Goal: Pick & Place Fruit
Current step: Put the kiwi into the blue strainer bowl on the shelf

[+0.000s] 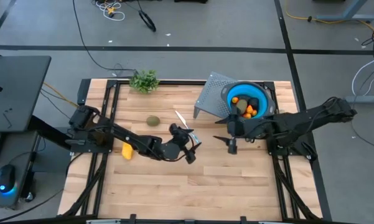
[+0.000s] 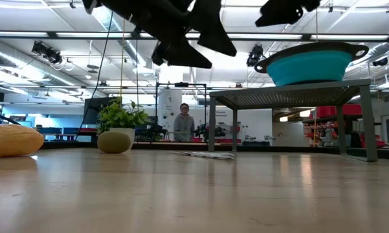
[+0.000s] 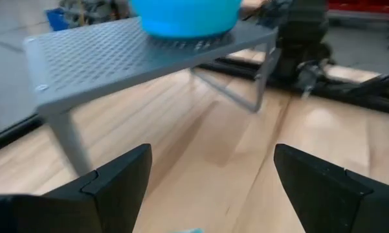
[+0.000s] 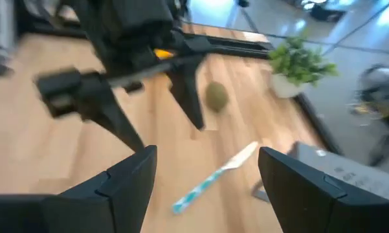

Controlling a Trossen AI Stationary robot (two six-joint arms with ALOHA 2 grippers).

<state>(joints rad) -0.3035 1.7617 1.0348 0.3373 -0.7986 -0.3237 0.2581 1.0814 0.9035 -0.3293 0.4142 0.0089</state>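
Note:
A blue bowl (image 1: 254, 93) stands on a grey perforated stand (image 1: 210, 93) at the far right and holds several orange-red pieces (image 1: 249, 111) and a dark one (image 1: 241, 106). One olive-brown oval (image 1: 153, 121) and the yellow oblong fruit (image 1: 127, 150) rest on the table. My left gripper (image 1: 194, 151) hovers open and empty above the table's middle, pointing toward the stand (image 3: 116, 52). My right gripper (image 1: 226, 143) is open and empty just right of it, facing the left gripper (image 4: 123, 77) and the olive oval (image 4: 215, 96).
A white-bladed knife with a blue handle (image 1: 182, 119) lies on the table between the olive oval and the stand; it also shows in the right wrist view (image 4: 213, 176). A leafy green sprig (image 1: 144, 81) stands at the far edge. A person (image 2: 184, 123) stands in the room beyond the table.

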